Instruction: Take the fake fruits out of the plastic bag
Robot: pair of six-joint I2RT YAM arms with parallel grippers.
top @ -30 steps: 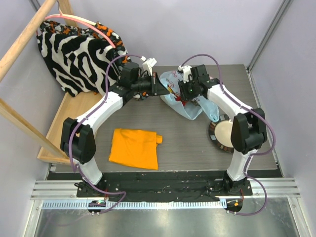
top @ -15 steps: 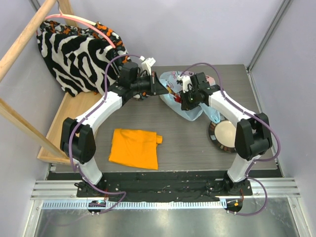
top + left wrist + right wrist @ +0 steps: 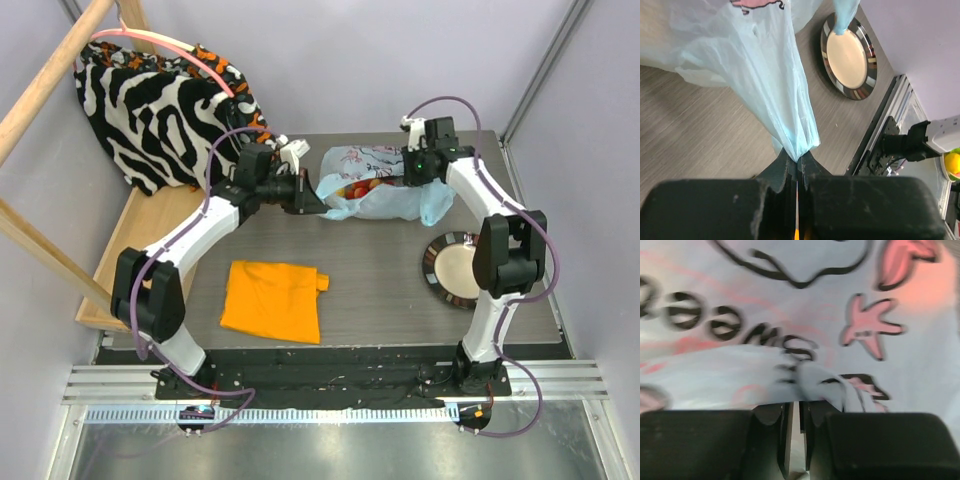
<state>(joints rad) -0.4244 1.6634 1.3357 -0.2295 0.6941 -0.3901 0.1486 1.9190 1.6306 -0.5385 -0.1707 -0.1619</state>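
Observation:
The pale blue plastic bag (image 3: 390, 203) with a pink cartoon print lies stretched sideways at the back of the table. Its mouth faces up and to the front, and red and orange fake fruits (image 3: 355, 188) show inside it; the other fruits are hidden. My left gripper (image 3: 312, 198) is shut on a bunched edge of the bag at its left end, and the left wrist view (image 3: 797, 162) shows the plastic (image 3: 767, 65) pinched between the jaws. My right gripper (image 3: 409, 170) is at the bag's back right, with its jaws nearly closed (image 3: 799, 407) on a fold of the printed plastic (image 3: 790, 315).
A round metal plate (image 3: 452, 268) sits at the right, and it also shows in the left wrist view (image 3: 847, 55). A folded orange cloth (image 3: 272, 300) lies front left. A zebra-striped cloth (image 3: 150, 115) hangs over a wooden frame at the back left.
My right gripper moved from the bag's middle to its back right. The bag swung from hanging diagonally to lying stretched sideways. My left gripper shifted slightly forward, still holding the bag.

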